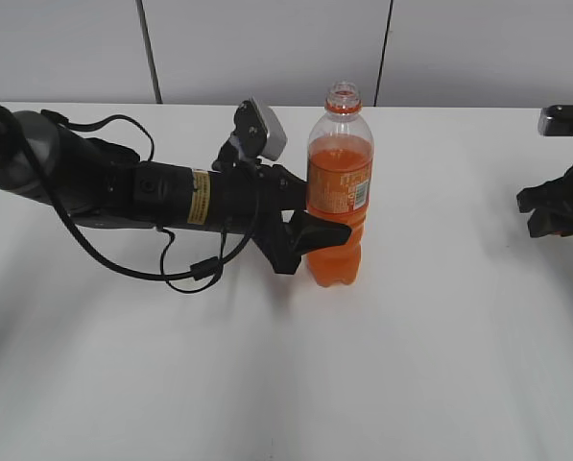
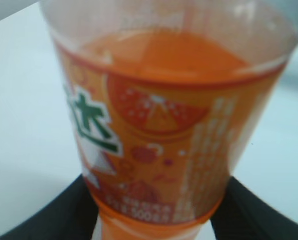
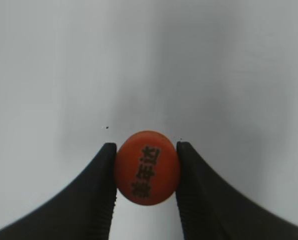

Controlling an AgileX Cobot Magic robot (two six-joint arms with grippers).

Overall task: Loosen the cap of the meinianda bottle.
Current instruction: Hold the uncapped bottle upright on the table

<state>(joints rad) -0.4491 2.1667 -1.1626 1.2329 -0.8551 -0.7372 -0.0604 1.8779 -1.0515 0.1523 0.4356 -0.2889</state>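
While uncapped, meinianda bottle [image 1: 339, 197] stands upright.

Bottle [image 1: 337, 206]: clear plastic w/ orange liquid, orange neck ring, orange label w/ small white patch on its right side. Close up, label [image 2: 158, 150] shows darker orange fruit slice, green characters edged white at left, pale small print at right. Cap [image 3: 147, 167]: orange, dark characters on top. Left end effector [image 1: 317, 230] black; arm [image 1: 152, 192] black w/ yellow sticker. Right end effector [image 3: 145, 172] black. Bench [image 1: 440, 365] white, far wall pale grey.
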